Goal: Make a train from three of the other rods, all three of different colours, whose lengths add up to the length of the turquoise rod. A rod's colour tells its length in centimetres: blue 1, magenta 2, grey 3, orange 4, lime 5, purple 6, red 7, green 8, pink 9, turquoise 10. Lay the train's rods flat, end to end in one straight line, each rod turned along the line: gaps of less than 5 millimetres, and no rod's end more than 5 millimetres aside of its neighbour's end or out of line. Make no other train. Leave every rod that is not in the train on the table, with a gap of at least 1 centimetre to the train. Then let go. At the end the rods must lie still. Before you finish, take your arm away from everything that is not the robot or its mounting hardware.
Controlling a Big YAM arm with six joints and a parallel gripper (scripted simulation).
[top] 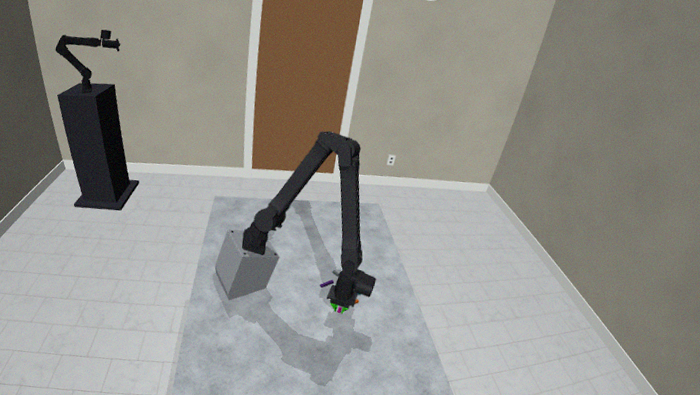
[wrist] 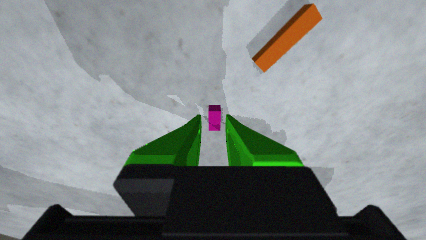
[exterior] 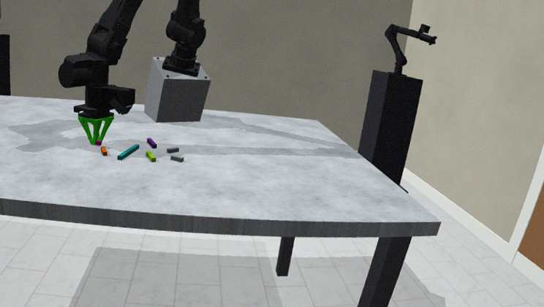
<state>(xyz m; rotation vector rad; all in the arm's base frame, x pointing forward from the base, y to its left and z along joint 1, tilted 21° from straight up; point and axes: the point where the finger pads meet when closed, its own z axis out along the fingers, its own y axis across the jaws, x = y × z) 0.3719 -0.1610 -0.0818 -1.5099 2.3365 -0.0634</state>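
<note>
My gripper (wrist: pixel 213 120) has green fingers, points down at the table and stands open a little. A short magenta rod (wrist: pixel 214 118) lies on the table between the fingertips, with a gap on each side. It also shows in the exterior view (exterior: pixel 98 142), at the tips of the gripper (exterior: pixel 95 137). An orange rod (wrist: pixel 286 38) lies a little beyond, also seen in the exterior view (exterior: pixel 103 150). The turquoise rod (exterior: pixel 127 152), a purple rod (exterior: pixel 151 142), a lime rod (exterior: pixel 150 156) and two grey rods (exterior: pixel 172 149) (exterior: pixel 177 158) lie apart to the right.
The arm's grey base block (exterior: pixel 177 91) stands at the back of the table. A black pedestal with a small arm (exterior: pixel 389 117) stands beside the table's right end.
</note>
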